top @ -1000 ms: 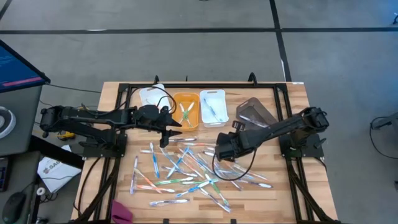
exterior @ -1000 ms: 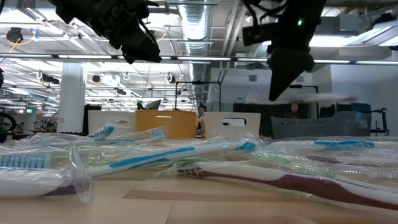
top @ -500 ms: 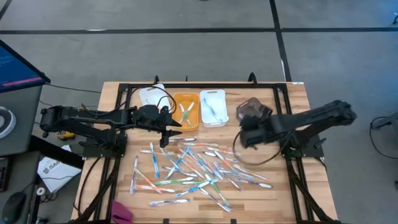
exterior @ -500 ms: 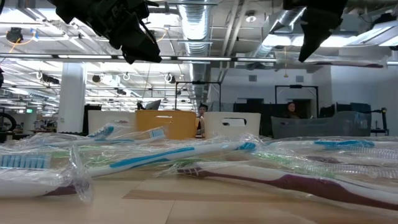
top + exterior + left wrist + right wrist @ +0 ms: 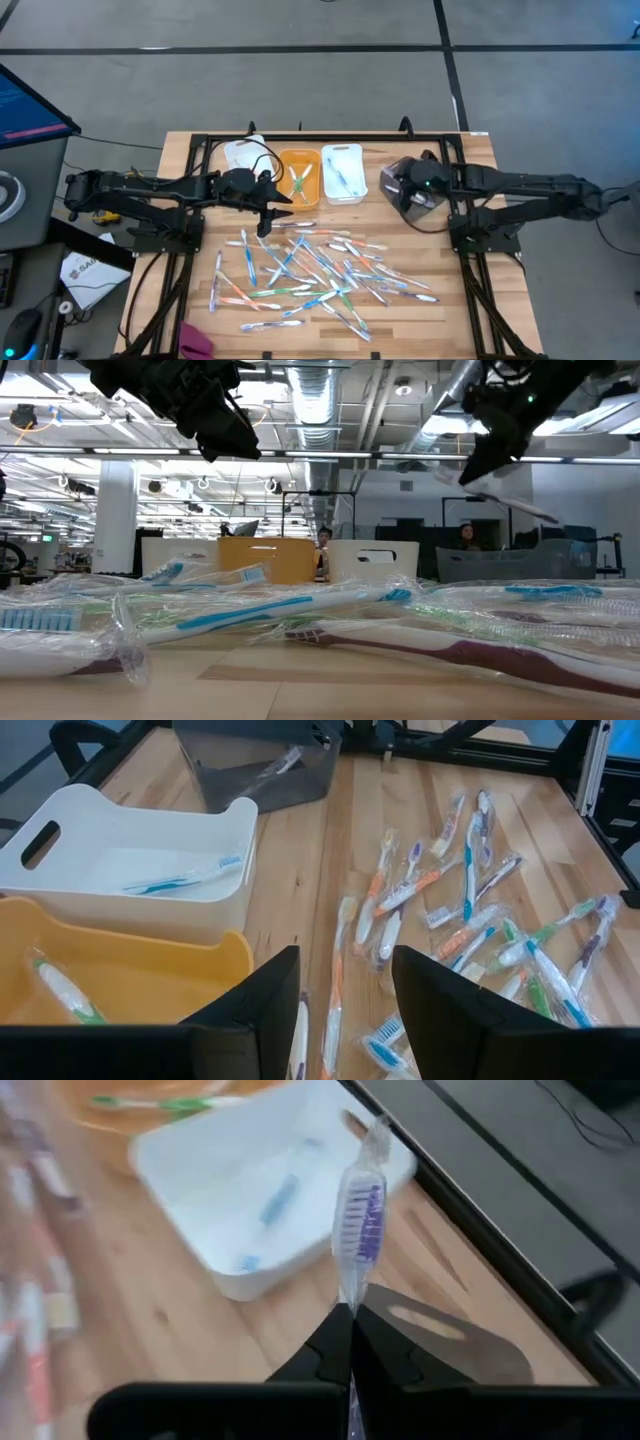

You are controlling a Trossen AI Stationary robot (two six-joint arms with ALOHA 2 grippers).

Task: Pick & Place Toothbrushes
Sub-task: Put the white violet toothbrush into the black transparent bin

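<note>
Many wrapped toothbrushes point(image 5: 310, 270) lie scattered on the wooden table, mostly blue and white. At the far edge stand an orange bin point(image 5: 298, 177), a white bin point(image 5: 342, 172) and a dark see-through bin point(image 5: 405, 180). My right gripper point(image 5: 415, 186) hangs over the dark bin, shut on a purple-bristled toothbrush point(image 5: 360, 1215) in a clear wrapper. My left gripper point(image 5: 345, 1010) stands open above the table beside the orange bin point(image 5: 120, 980), with nothing between its fingers. My right gripper pinches the wrapped toothbrush between its two fingertips at the handle point(image 5: 347, 1295), just behind the bristle head. The brush runs along the fingers and its head sticks out past them. It is lifted clear of the table and slants downward point(image 5: 512, 497).
Black frame rails point(image 5: 455, 150) border the table. The orange bin and the white bin point(image 5: 130, 870) each hold a brush or two, and one lies in the dark bin point(image 5: 270, 765). A white object point(image 5: 243, 155) sits at the far left, a pink thing point(image 5: 197, 345) at the near left edge.
My right gripper has risen from the pile and swung toward the table's far right, ending over the dark bin. It has rolled on the way and stayed shut on the toothbrush, which is now clear of the table.
</note>
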